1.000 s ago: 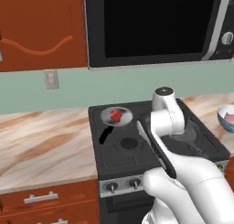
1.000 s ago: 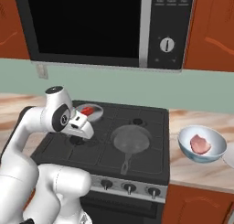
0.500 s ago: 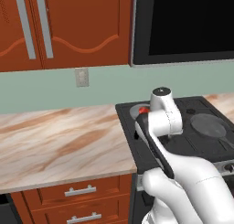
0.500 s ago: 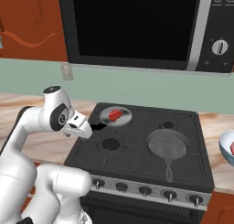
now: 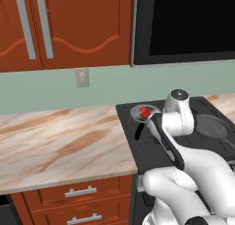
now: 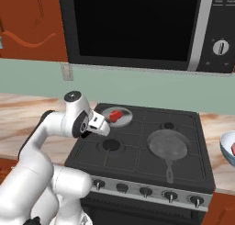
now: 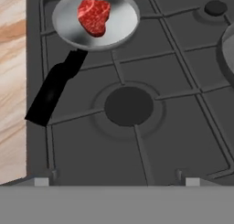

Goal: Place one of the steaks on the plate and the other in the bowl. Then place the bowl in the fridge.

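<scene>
Left base view: a red steak [image 5: 145, 112] lies in a grey pan [image 5: 141, 114] on the stove [image 5: 151, 148], beside the table [image 5: 59, 141].

Right base view: the pincer [image 6: 102, 124] hangs spread near that pan; a bowl [image 6: 228, 148] sits at the far right.

Hand view: the steak lies in the pan, apart from the fingertips [image 7: 41, 182].

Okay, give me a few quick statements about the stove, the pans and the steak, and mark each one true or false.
1. The red steak lies in the frying pan with the black handle. True.
2. The gripper holds the steak. False: its jaws are open and empty, short of the pan.
3. The second frying pan has meat in it. False: it is empty.
4. Both pans sit on the black stove. True.
5. The steak lies on the marble counter. False: it is in the pan.
</scene>
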